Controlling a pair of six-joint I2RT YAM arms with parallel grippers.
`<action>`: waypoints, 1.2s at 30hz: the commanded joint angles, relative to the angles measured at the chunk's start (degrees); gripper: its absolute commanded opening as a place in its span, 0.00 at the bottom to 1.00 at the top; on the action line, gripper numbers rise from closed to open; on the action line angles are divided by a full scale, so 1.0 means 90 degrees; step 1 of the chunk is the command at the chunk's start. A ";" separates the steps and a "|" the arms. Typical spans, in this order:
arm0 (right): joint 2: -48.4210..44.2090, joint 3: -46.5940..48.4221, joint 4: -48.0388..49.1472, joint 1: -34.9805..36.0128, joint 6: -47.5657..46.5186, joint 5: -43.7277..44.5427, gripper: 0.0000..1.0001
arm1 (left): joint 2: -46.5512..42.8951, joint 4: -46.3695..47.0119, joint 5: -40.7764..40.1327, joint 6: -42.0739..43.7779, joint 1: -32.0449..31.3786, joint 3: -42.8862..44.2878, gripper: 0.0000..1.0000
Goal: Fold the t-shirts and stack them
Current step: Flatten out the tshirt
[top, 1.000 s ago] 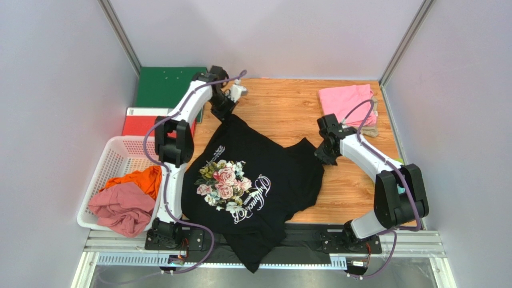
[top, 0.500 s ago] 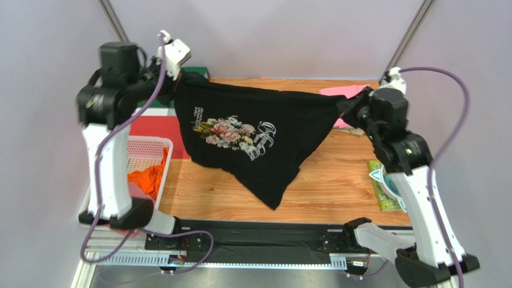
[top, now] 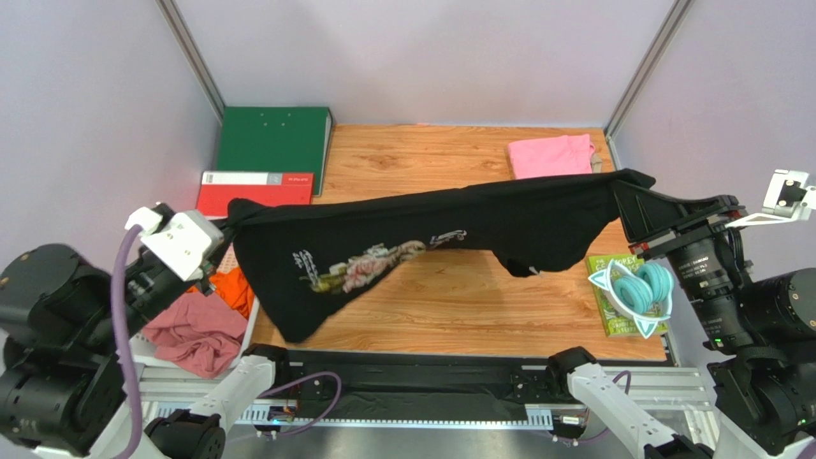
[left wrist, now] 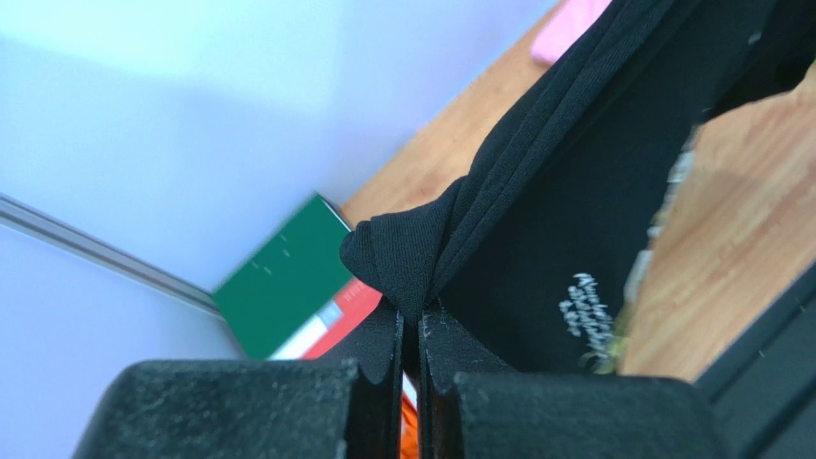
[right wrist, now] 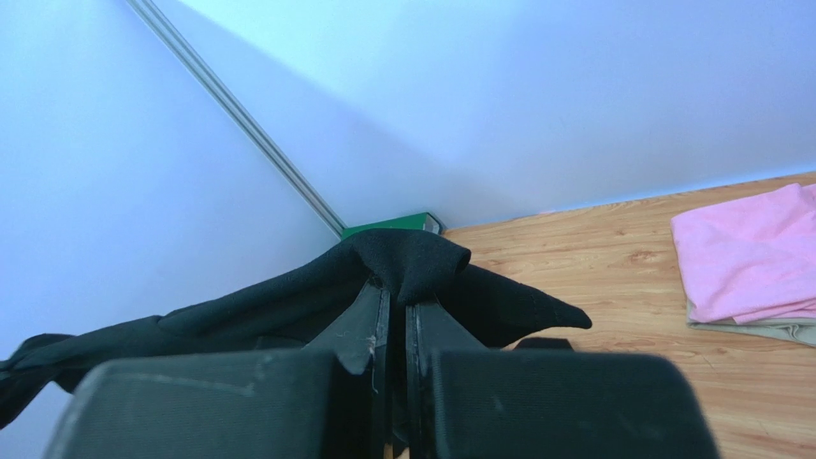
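Note:
The large black t-shirt [top: 421,229] with rose print and white script hangs stretched in the air across the table, high toward the camera. My left gripper [top: 228,212] is shut on its left corner, the cloth bunched between the jaws [left wrist: 410,304]. My right gripper [top: 627,191] is shut on its right corner [right wrist: 397,292]. A folded pink t-shirt [top: 550,154] lies on a beige one at the back right of the table. Orange [top: 230,285] and dusty-rose [top: 196,328] shirts lie crumpled in the basket at the left.
A green binder [top: 273,137] and a red one [top: 251,188] lie at the back left. The white basket [top: 239,337] stands at the left edge. A pair of teal cat-ear headphones [top: 640,290] sits on a green packet by the right edge. Walls close in on three sides.
Both arms rose further toward the camera and drew apart, pulling the black t-shirt from a hanging drape into a taut, nearly level band higher above the table.

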 commanded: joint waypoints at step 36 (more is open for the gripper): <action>0.0576 0.1942 -0.0213 -0.0049 -0.0980 -0.0376 0.00 | -0.0053 0.1575 -0.1580 -0.0406 0.0150 -0.0029 0.00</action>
